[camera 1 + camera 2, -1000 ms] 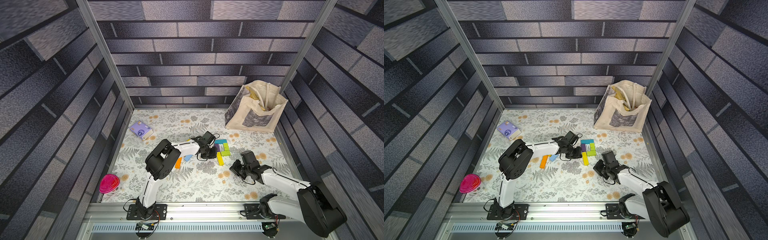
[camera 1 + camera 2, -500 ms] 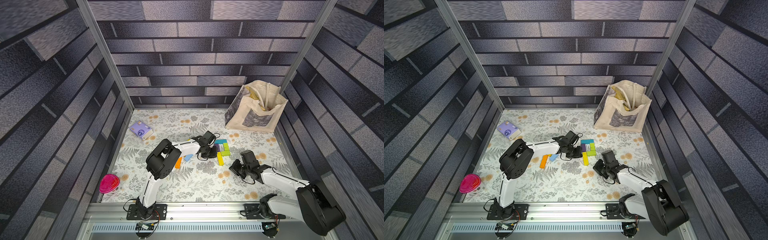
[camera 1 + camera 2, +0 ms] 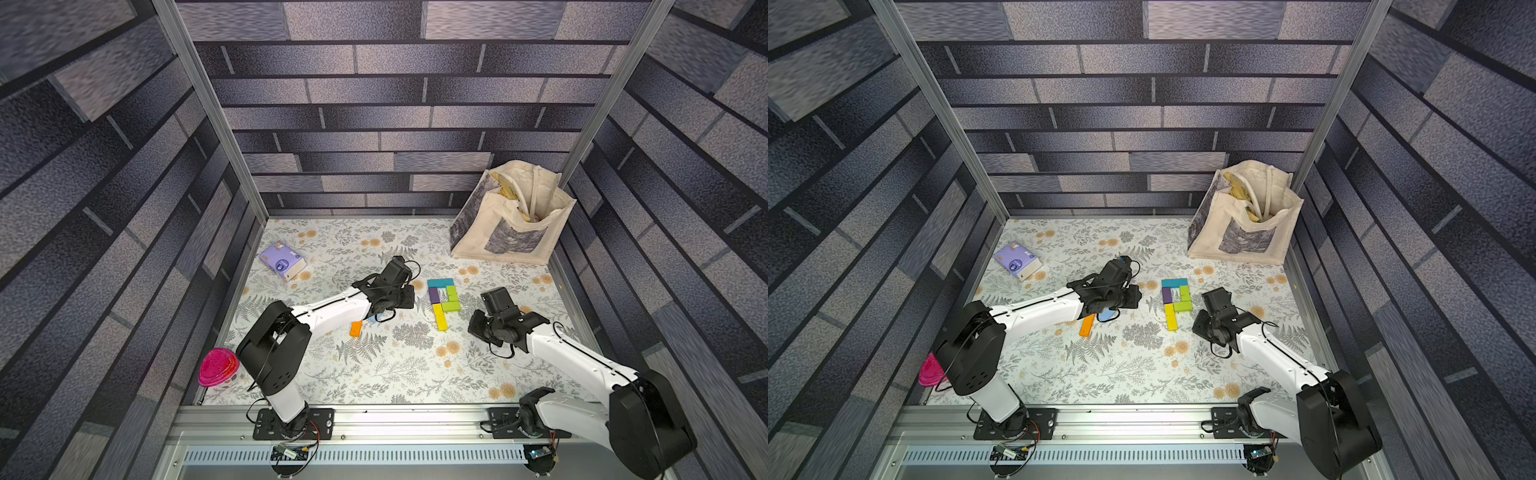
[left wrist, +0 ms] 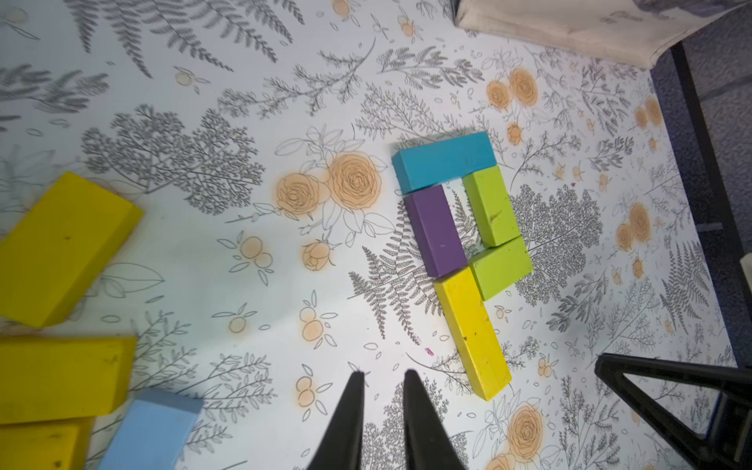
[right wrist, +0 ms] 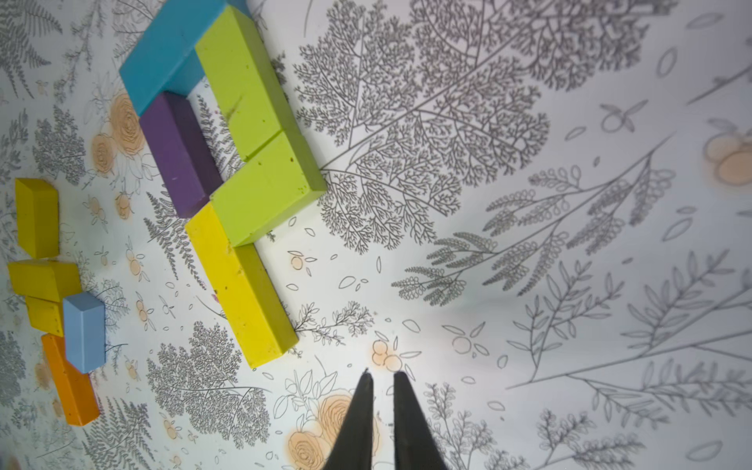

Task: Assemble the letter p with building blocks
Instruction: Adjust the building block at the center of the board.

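Building blocks (image 3: 451, 306) forming the P lie flat near the tote bag (image 3: 511, 220). Left gripper (image 4: 383, 372) and right gripper (image 5: 381, 373) sit farther from the bag, jaws slightly apart, empty.

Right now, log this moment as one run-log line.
P of blocks: laid flat, complete-looking | left gripper: slightly open, empty | right gripper: slightly open, empty | spare blocks: loose, aside

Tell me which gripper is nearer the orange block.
Left. The orange block lies to the left of the left gripper; the right gripper is beyond the assembled blocks.
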Controlling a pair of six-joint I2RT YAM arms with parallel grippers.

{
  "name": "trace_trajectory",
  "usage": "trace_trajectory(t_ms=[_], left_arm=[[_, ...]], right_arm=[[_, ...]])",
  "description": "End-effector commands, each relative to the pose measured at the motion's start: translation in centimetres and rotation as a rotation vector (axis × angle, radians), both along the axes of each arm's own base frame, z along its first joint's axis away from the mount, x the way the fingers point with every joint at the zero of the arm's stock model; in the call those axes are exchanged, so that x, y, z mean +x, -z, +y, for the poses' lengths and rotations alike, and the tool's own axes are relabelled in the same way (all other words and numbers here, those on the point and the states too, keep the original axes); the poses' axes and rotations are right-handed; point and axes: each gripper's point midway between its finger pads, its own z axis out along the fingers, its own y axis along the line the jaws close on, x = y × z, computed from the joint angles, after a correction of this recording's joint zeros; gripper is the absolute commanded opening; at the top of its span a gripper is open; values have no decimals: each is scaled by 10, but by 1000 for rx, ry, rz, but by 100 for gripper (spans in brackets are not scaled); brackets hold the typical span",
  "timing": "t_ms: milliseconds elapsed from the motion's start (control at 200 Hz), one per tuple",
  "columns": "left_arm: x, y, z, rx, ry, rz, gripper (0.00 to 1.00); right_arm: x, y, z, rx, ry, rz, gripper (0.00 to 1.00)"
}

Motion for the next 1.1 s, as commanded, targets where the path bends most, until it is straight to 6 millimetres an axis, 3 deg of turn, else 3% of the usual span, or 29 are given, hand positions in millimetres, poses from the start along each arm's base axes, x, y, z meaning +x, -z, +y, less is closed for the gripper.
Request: trace_trajectory(t_ms=[0,100,316,556,831,1097], left_arm=[[8,7,41,88,-84,-25,28],[13,12,67,79,-153,15,43],[21,25,116,35,-316,131,57],[28,42,152,58,-450,209,60],[38,55,173,30,-531,204,58],[48,73,193,-13,-575,250,43]], right_arm=[[7,-13,-5,-69,-62,-37,23],[24,-28,8,-45,-108,-82,36],[63,-53,50,-59,-257,-138,52],[102,-66,124,-21,-400,-163,61],[97,-45,186,87,-460,-87,58],[84,-18,224,194,-474,-4,45]])
